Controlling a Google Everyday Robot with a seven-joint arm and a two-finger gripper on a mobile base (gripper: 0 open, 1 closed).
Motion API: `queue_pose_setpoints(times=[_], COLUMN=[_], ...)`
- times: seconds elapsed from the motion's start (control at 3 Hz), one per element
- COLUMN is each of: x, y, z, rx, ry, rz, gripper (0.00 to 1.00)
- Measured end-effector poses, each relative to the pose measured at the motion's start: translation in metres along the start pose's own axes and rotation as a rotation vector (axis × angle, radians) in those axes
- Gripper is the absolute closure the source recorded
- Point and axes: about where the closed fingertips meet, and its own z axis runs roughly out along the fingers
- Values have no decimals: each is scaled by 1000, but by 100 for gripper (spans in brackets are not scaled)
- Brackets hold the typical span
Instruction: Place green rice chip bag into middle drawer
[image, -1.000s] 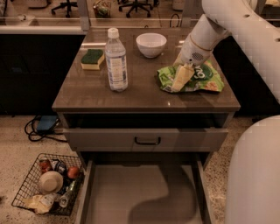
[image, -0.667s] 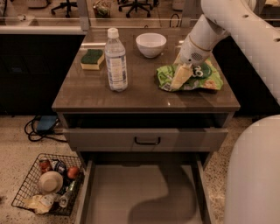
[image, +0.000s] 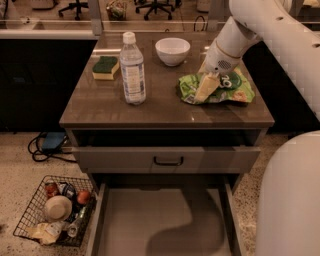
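The green rice chip bag lies flat on the right side of the brown table top, crinkled, with white lettering. My gripper has come down from the upper right onto the bag's left half and touches it. The bag rests on the table and is not lifted. The middle drawer is pulled out wide at the bottom of the view, and its pale-grey floor holds nothing but the arm's shadow.
A water bottle stands left of the bag, a white bowl behind it, and a green-and-yellow sponge at the far left. A closed drawer front with a black handle sits above the open drawer. A wire basket of items stands on the floor at left.
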Motion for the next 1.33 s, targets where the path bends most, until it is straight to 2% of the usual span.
queue_pose_setpoints(times=[0.33,0.67,1.0,1.33], x=[-6,-24,-32,-32], y=[1,9,29,71], z=[-8,-39,-73,-95], rx=[10,51,103,130], ry=[-7,-27,-29,-4], rz=[-13,-59,-85,-90], gripper=[100,100,100,100])
